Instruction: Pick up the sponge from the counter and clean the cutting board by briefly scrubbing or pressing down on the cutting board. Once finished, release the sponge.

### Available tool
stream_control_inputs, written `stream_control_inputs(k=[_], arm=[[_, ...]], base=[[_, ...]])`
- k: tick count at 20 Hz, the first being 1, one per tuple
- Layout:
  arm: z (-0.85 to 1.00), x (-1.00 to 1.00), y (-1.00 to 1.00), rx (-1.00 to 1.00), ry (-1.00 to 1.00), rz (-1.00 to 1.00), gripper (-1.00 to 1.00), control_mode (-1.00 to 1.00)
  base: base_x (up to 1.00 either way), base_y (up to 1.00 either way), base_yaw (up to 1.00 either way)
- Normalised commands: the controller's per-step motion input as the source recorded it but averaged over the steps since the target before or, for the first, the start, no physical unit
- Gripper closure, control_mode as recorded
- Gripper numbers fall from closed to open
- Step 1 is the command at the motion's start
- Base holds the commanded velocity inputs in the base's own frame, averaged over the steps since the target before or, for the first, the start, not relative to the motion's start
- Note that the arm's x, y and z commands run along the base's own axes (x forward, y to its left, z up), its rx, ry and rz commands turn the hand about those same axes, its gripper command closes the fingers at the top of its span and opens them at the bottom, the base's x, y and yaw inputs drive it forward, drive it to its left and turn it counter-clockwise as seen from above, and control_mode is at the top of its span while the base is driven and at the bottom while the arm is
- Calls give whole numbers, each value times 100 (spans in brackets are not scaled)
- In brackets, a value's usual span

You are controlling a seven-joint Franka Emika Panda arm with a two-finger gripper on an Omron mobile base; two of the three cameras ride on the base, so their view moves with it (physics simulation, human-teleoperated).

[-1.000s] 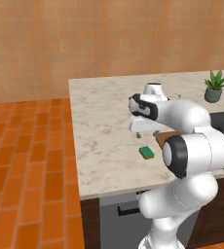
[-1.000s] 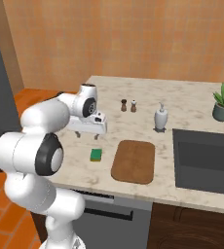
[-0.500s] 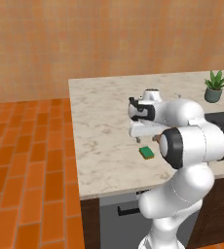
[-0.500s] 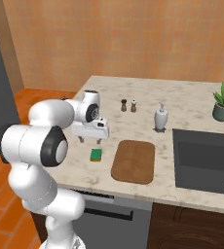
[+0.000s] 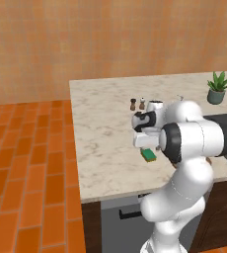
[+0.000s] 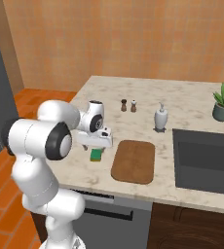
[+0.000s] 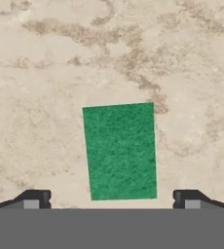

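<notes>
The white arm folds forward over the counter (image 6: 192,109), its forearm reaching out level and the wrist bent so the hand points straight down at the stone. The gripper (image 6: 95,147) hangs just above the sponge (image 6: 97,155), not touching it. Its jaws are spread wide and hold nothing: in the hand view the two dark fingertips (image 7: 35,198) stand far apart at 7 and 5 o'clock, with the gripper (image 7: 112,199) centred at 6 o'clock.

In the hand view the sponge (image 7: 120,151) lies flat on the counter (image 7: 46,73), its green top face up, near the middle of the frame and slightly toward 6 o'clock, falling between the two fingertips and clear of both. Its long sides run roughly from 12 to 6 o'clock, slightly tilted.

In the right base view the cutting board (image 6: 134,160) lies at 3 o'clock from the sponge, just beside it and apart. In the left base view the sponge (image 5: 148,155) shows at 6 o'clock below the hand, near the counter's front edge.
</notes>
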Motion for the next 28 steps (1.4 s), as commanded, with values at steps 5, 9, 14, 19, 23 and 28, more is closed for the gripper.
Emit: stream_control_inputs(k=[5,9,14,19,23,28], arm=[[-42,0,0,0,0,0,-100,-100],[-25,8,0,0,0,0,-100,-100],[-14,8,0,0,0,0,-100,-100],[-1,0,0,0,0,0,-100,-100],[0,0,0,0,0,0,100,-100],[0,0,0,0,0,0,100,-100]], base=[[0,0,0],[0,0,0],[0,0,0],[0,0,0],[0,0,0],[0,0,0]])
